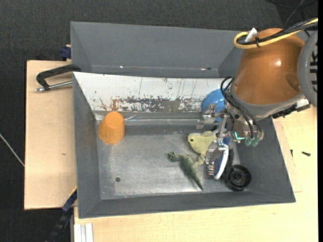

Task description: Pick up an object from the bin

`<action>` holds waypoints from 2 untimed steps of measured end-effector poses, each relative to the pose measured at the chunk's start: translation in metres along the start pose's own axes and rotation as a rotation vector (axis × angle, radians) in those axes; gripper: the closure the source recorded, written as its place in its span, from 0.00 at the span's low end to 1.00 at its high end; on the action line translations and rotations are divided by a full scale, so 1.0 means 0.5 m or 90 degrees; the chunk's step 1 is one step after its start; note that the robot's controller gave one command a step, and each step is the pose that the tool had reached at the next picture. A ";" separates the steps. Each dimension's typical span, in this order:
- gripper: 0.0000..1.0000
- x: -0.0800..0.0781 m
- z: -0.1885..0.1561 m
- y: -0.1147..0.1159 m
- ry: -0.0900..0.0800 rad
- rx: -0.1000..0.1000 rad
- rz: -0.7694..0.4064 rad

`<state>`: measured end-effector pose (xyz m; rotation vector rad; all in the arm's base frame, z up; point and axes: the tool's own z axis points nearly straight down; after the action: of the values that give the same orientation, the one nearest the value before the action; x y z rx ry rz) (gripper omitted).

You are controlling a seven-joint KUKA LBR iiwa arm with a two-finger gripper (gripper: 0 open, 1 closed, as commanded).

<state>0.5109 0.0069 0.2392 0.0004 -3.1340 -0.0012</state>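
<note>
My gripper (216, 164) reaches down into the right front part of the bin. Its tip sits between a green toy animal (185, 165) lying on the floor to its left and a black round knob-like thing (237, 178) to its right. A pale yellow soft thing (201, 142) lies just behind and left of the gripper, close against it. Whether anything is held I cannot make out.
An orange cup (111, 127) stands on its end at the left back of the bin. A blue rounded thing (214, 101) rests at the back right wall, partly behind the arm. The arm's orange cover hangs over the bin's right side.
</note>
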 end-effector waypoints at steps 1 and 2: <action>0.00 -0.040 0.311 -0.038 -0.006 -0.003 0.157; 1.00 -0.040 0.309 -0.039 -0.007 -0.002 0.158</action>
<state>0.5296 -0.0126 0.0845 -0.3881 -3.1211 -0.0051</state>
